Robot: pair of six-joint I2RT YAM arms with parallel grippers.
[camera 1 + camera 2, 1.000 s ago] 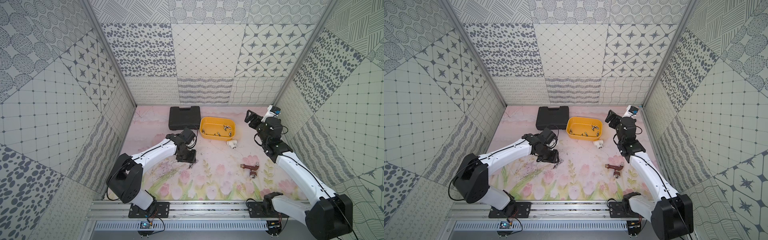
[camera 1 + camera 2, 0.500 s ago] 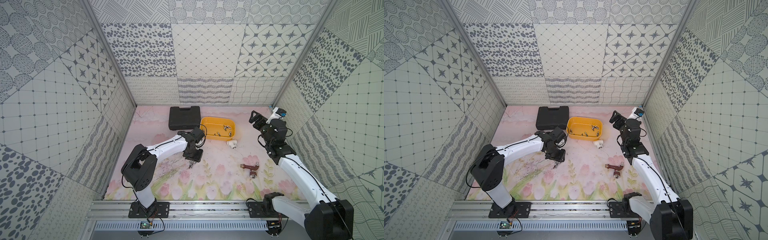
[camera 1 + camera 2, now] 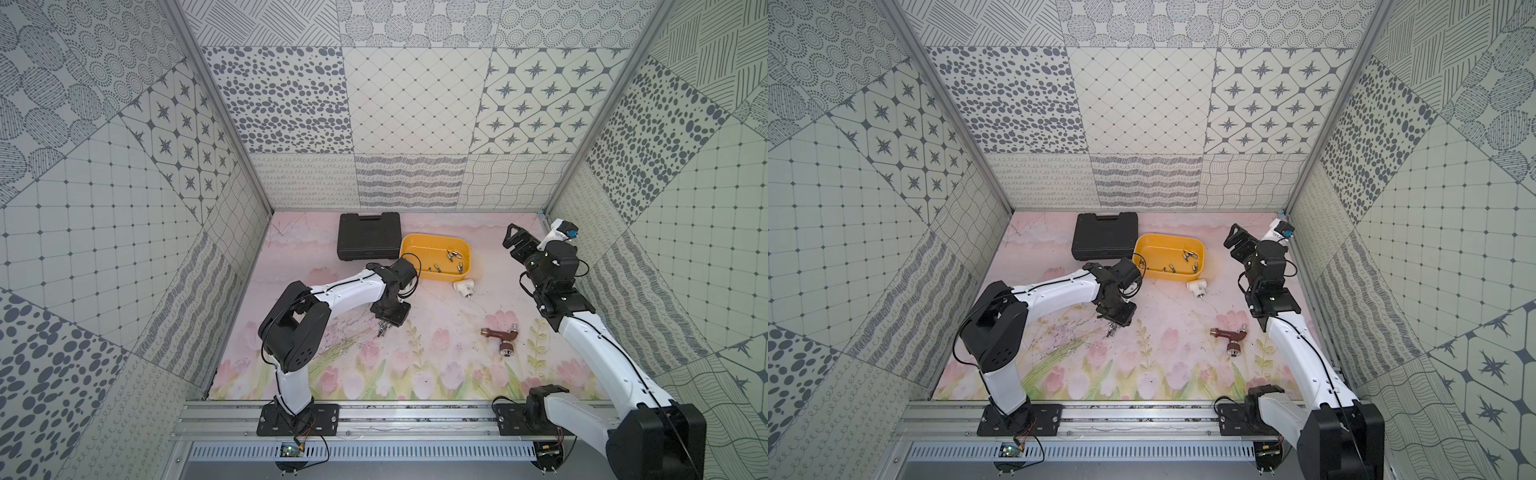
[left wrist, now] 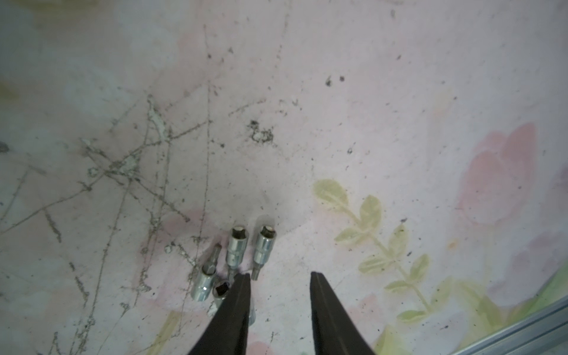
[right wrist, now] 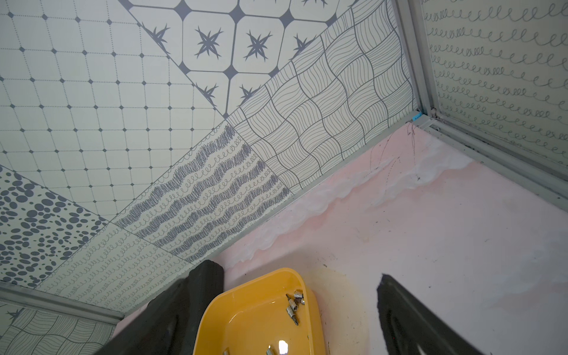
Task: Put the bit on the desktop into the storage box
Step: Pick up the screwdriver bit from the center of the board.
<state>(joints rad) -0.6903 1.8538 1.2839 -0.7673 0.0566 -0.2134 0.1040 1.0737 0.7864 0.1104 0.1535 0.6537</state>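
**Left tool at the loose bits**

On the flowered tabletop [image 3: 436,365], a black case [image 3: 369,237] lies just beside the yellow storage box [image 3: 424,257]. The right tool [image 5: 298,270] hangs wide open near the box. The left tool [image 4: 279,275], narrowly parted, stands just beside four bits [image 4: 237,246] mid-tabletop.

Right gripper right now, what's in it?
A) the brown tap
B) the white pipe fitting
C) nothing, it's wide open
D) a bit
C: in the right wrist view the right gripper stands wide open, and only the yellow box and the pink mat show through the gap, lying beyond it.
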